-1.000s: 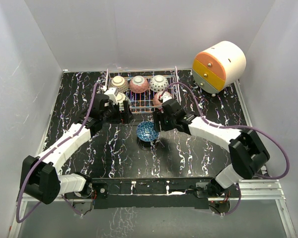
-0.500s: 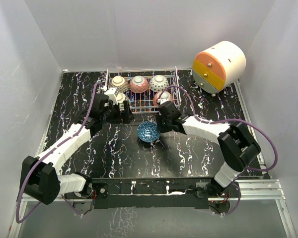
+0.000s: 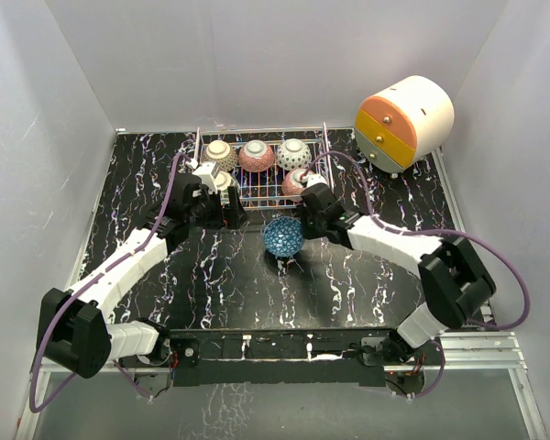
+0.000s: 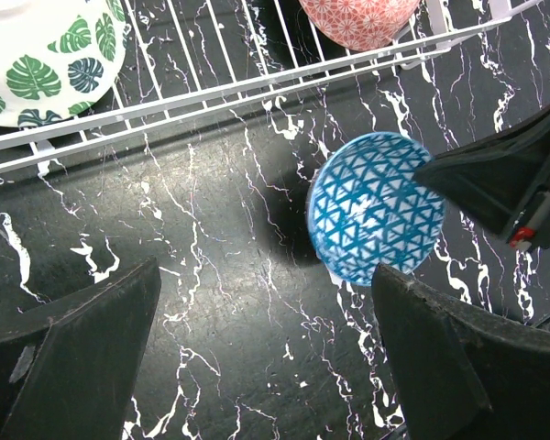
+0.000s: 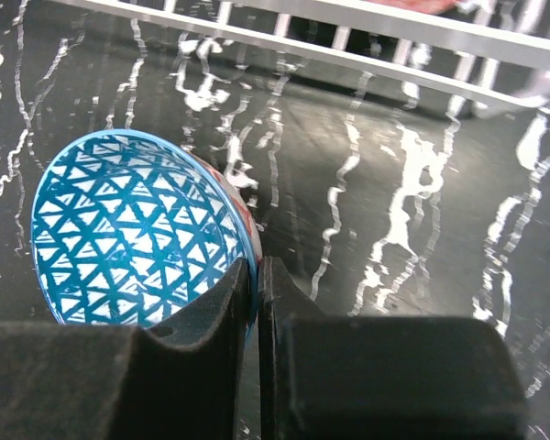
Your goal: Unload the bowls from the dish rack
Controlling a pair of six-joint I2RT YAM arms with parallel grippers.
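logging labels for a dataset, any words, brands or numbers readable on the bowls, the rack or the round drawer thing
None: no word, number or brand reads in any view.
the blue-lined bowl in the right end effector: triangle pattern only.
the leaf bowl in the dish rack: leaves only.
the red tag on that end effector: too small to read.
the round drawer unit: plain orange and yellow fronts.

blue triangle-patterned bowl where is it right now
Top view: the blue triangle-patterned ceramic bowl is mid-table, in front of the silvery wire dish rack, rim pinched by the right hand.
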